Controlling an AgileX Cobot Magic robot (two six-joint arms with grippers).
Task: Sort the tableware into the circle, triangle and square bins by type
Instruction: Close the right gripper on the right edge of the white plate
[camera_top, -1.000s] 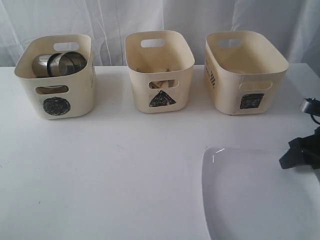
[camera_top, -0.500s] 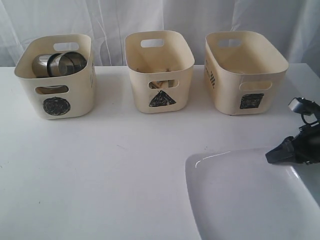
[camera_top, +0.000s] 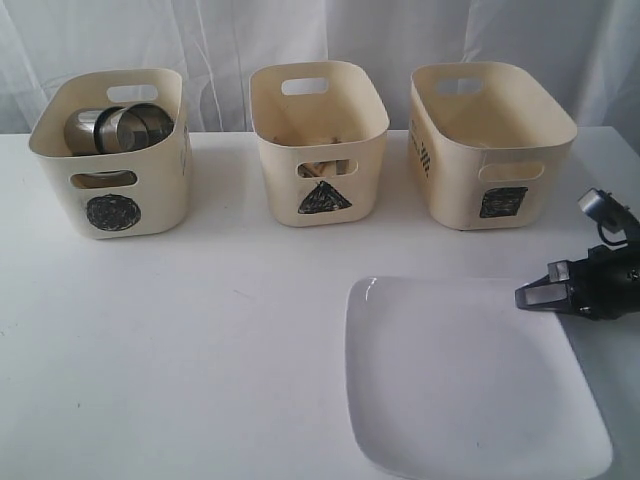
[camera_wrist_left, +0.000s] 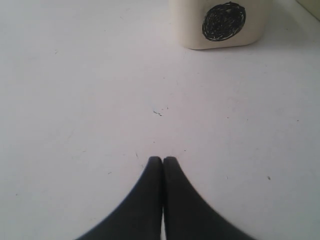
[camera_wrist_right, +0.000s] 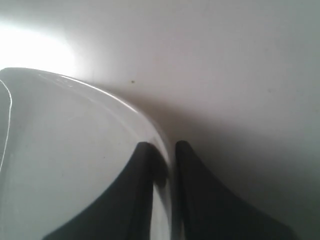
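White curtain (camera_top: 400, 30) hangs behind a white table (camera_top: 200, 340), along whose far side three cream bins stand in a row, apart from one another. On the left, the circle bin (camera_top: 110, 160) holds shiny steel bowls (camera_top: 120, 128) lying on their sides, their rims showing above its edge. In the middle, the triangle bin (camera_top: 318, 140) shows something wooden (camera_top: 322, 168) through its front handle cut-out. On the right is the square bin (camera_top: 490, 145); nothing can be seen inside it from this angle. A large white plate (camera_top: 460, 380) with rounded corners lies on the near right part of the table, in front of the square bin and apart from it. The right hand (camera_top: 530, 297) reaches in from the right edge at the plate's far right corner. Its wrist view shows its two dark fingers (camera_wrist_right: 145, 170) clamped on the plate's rim, one over the plate's inner side and one outside it. Whether that corner is lifted off the table cannot be told. The left hand (camera_wrist_left: 163, 161) is clenched with its fingertips pressed together, empty, over bare table and well short of the circle bin.
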